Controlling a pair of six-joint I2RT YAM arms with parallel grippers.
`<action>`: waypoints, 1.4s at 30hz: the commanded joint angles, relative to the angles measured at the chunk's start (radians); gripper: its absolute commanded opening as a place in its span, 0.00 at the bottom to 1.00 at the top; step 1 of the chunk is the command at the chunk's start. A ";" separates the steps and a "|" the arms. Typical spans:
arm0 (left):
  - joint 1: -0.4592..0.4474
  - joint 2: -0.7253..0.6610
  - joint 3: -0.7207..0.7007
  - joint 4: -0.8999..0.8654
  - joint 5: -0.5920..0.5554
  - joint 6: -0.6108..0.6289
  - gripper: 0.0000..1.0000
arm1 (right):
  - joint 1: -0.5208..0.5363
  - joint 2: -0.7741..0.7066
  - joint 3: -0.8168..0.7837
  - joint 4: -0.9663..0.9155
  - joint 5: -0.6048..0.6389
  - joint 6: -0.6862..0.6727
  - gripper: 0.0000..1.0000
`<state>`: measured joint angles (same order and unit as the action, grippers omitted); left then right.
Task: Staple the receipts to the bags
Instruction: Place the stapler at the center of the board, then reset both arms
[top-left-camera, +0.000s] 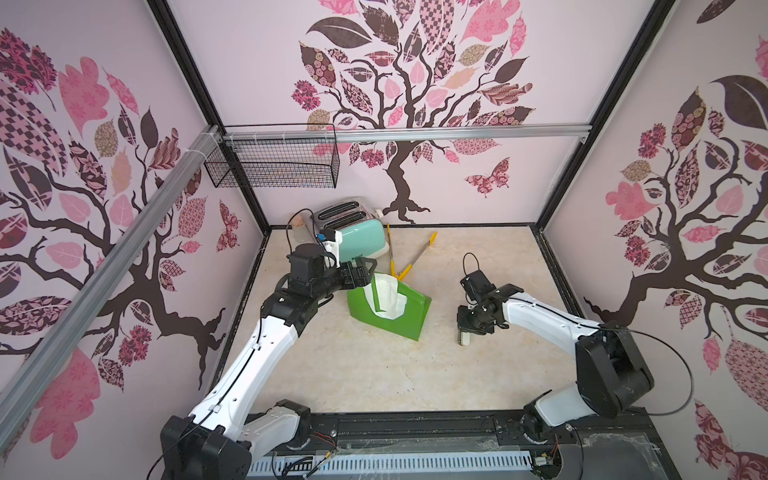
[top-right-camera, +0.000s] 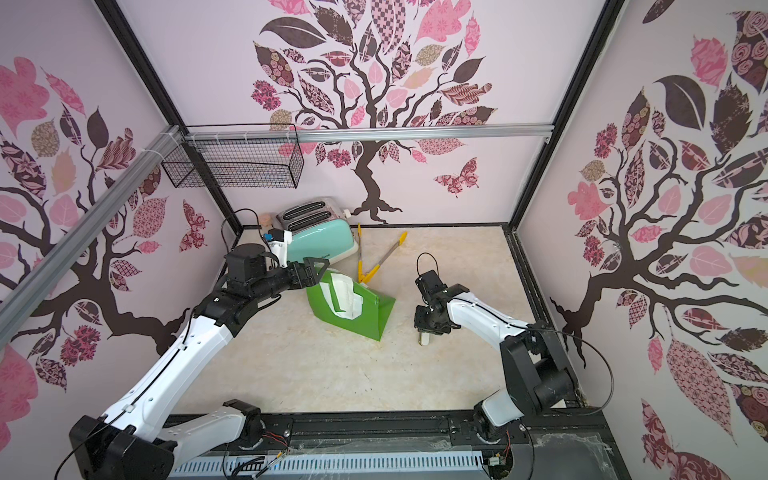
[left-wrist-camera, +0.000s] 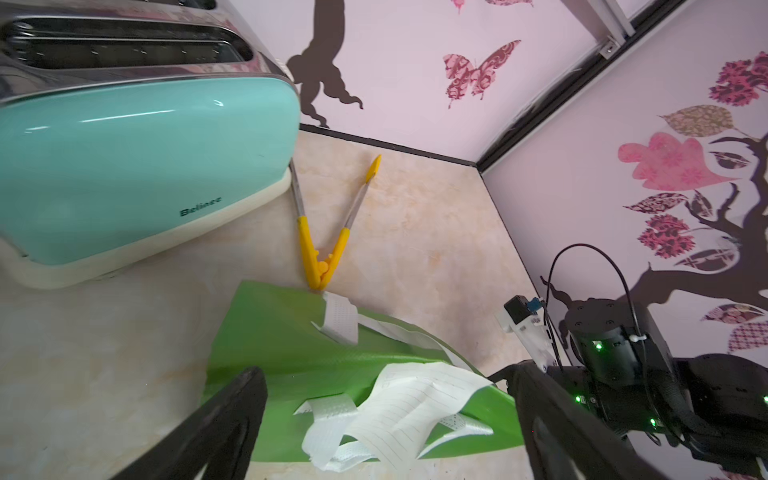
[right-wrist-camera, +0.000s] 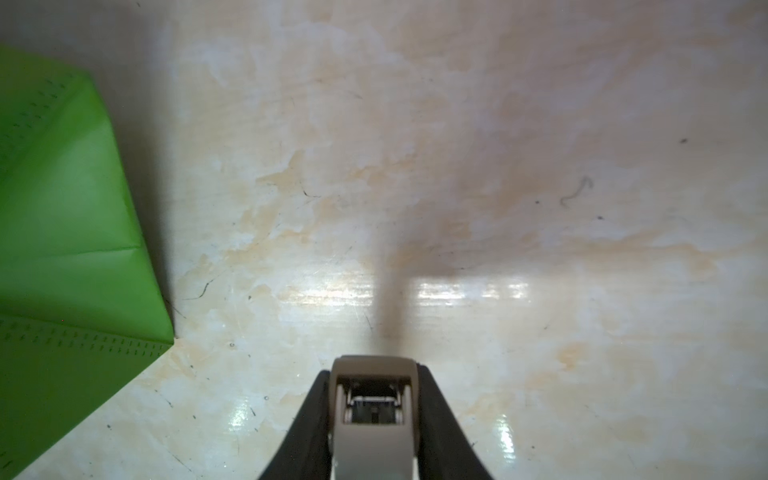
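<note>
toaster (left-wrist-camera: 145, 166) brand: "Belinee", in dark letters low on its mint-green side.
receipt (left-wrist-camera: 415, 399) print: faint grey lines, too blurred to read.

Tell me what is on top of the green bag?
A crumpled white receipt lies on the green bag, over its white strap handle. The receipt hides part of the handle and the bag's face beneath it.

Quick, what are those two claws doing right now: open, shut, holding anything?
Left gripper: open, holding nothing.
Right gripper: closed on the stapler.
</note>
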<state>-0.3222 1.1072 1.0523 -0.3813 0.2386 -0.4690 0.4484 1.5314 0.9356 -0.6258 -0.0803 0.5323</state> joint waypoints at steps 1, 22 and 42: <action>0.005 -0.031 -0.018 -0.100 -0.168 -0.003 0.98 | -0.005 0.069 0.023 0.018 -0.052 -0.044 0.27; 0.200 0.117 -0.314 0.141 -0.977 0.066 0.98 | -0.028 -0.443 -0.426 1.000 0.666 -0.424 1.00; 0.285 0.455 -0.683 1.289 -0.552 0.415 0.98 | -0.392 0.049 -0.678 1.871 0.325 -0.456 1.00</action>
<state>-0.0547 1.5639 0.3775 0.7444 -0.3965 -0.0856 0.0601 1.5684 0.2302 1.1805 0.3195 0.0460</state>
